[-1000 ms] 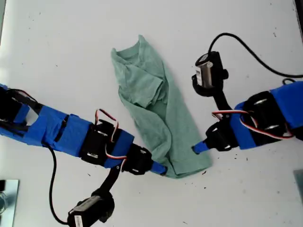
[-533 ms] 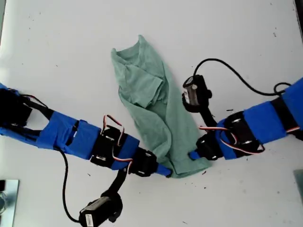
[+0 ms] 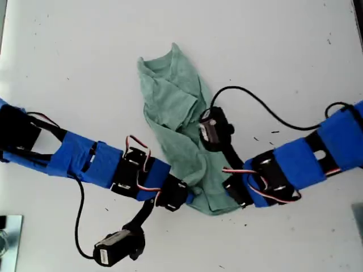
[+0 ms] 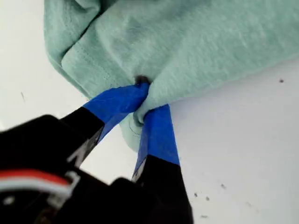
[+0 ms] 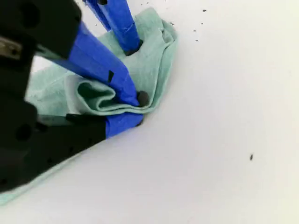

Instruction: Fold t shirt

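Observation:
The pale green t shirt (image 3: 176,107) lies crumpled lengthwise on the white table (image 3: 295,51), neckline end far from the arms. My first gripper (image 3: 191,199) comes in from the exterior view's left and is shut on the shirt's near edge, seen close up as my first gripper (image 4: 142,100) pinching the t shirt (image 4: 187,42). From the exterior view's right, my second gripper (image 3: 228,195) is shut on the opposite near corner. My second gripper (image 5: 138,109) clamps a fold of the t shirt (image 5: 154,65); the first gripper's fingers (image 5: 124,28) show behind it.
The second arm's camera module (image 3: 212,127) and its black cable (image 3: 266,110) hang over the shirt's middle. The first arm's camera (image 3: 116,252) sits near the exterior view's bottom edge. A metallic object (image 3: 8,232) lies at that view's bottom left corner.
Both grippers have come closer together, bunching the shirt's near end narrower. The second arm swung in over the shirt toward the exterior view's left, and the far end shifted slightly.

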Controlling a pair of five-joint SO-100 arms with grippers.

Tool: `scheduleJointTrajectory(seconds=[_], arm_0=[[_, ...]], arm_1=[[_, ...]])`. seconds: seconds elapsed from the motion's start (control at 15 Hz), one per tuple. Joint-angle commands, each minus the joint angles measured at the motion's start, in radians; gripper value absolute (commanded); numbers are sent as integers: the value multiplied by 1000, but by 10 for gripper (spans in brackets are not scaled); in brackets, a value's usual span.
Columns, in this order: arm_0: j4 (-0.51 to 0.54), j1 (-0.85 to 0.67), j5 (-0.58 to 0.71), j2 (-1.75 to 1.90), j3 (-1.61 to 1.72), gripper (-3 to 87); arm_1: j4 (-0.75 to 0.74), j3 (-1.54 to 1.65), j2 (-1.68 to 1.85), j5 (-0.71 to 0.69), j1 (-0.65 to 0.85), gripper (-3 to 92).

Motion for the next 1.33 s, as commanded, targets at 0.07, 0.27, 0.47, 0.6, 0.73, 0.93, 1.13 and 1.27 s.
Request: scheduleJointTrajectory(seconds=[0.07, 0.27, 0.47, 0.6, 0.73, 0.93, 1.13, 1.27], arm_0=[[-20, 120, 20, 206, -21, -2], [-51, 201, -23, 241, -21, -2], [-55, 202, 11, 310, -9, -1], [60, 133, 40, 439, 23, -1], [215, 12, 71, 569, 49, -1], [367, -209, 152, 638, 67, -1], [417, -370, 227, 683, 64, 23], [437, -407, 245, 735, 78, 251]], arm_1=[[187, -359, -20, -57, -92, 10], [227, -485, -26, -43, -132, 11], [239, -499, 23, -91, -63, 11], [256, -499, 118, -179, 60, 11], [267, -489, 187, -305, 229, 11], [222, -489, 175, -486, 506, 10], [163, -517, 170, -534, 643, 124], [144, -538, 181, -609, 683, 412]])
